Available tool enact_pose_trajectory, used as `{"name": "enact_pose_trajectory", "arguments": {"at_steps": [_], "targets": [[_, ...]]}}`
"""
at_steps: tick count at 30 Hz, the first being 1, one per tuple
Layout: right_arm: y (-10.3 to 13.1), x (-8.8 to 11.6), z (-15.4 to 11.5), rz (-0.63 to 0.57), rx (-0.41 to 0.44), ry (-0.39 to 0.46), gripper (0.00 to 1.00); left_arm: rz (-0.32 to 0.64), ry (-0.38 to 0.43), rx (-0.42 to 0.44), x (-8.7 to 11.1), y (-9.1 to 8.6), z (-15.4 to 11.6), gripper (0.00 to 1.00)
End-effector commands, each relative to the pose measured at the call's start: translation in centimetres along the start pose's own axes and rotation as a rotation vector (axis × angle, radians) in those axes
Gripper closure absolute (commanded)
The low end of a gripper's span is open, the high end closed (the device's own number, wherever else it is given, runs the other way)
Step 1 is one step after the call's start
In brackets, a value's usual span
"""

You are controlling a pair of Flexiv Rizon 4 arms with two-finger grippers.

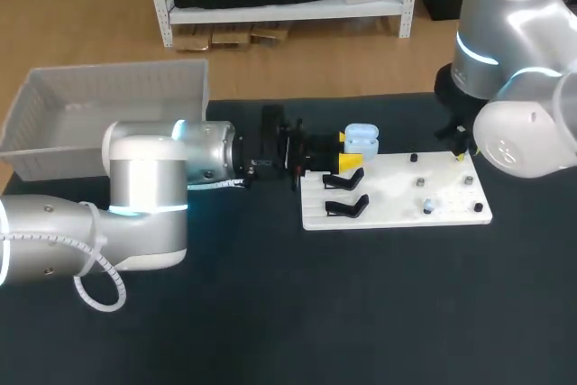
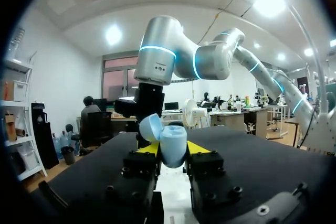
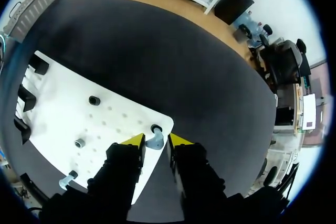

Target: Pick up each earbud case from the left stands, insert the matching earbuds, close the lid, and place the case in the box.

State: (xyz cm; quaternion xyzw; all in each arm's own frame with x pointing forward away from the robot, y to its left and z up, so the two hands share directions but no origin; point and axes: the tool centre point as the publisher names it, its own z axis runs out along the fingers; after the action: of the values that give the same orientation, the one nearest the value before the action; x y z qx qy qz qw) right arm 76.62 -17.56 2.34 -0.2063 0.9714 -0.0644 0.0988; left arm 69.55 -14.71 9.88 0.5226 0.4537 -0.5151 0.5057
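Observation:
My left gripper (image 1: 350,151) is shut on a light-blue earbud case (image 1: 361,140), held above the far left corner of the white board (image 1: 397,214). In the left wrist view the case (image 2: 173,148) sits between the yellow tips with its lid tilted open. My right gripper (image 3: 156,141) is down at the board's far right corner (image 3: 163,121). A pale earbud (image 3: 154,141) by its small peg (image 3: 156,128) lies between the yellow fingertips (image 3: 134,140), which stand close on either side of it.
Three black stands (image 1: 345,194) sit on the board's left part. Several small pegs (image 1: 420,182) dot its right part, one with an earbud (image 1: 428,207). A grey box (image 1: 99,110) stands at the table's far left. My right arm (image 1: 514,87) rises at the right.

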Motion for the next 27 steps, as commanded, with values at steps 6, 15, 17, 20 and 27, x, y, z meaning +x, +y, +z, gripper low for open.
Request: {"name": "enact_pose_trajectory", "arguments": {"at_steps": [6,15,17,20,27], "targets": [[0.3,0.0,0.2,-0.001,0.001,0.002,1.00,0.004,-0.005,-0.002,0.2,0.0,0.0,1.00],[0.4,0.4,-2.3,0.005,0.017,-0.005,1.00,0.004,-0.005,-0.002,0.2,0.0,0.0,1.00],[0.3,0.5,-3.2,0.013,0.022,-0.002,1.00,0.004,-0.005,-0.002,0.2,0.0,0.0,1.00],[0.4,0.7,-5.1,0.042,0.026,0.000,1.00,0.004,-0.005,-0.002,0.2,0.0,0.0,1.00],[1.9,1.5,-11.0,0.116,-0.007,0.067,1.00,0.004,-0.005,-0.002,0.2,0.0,0.0,1.00]]}}
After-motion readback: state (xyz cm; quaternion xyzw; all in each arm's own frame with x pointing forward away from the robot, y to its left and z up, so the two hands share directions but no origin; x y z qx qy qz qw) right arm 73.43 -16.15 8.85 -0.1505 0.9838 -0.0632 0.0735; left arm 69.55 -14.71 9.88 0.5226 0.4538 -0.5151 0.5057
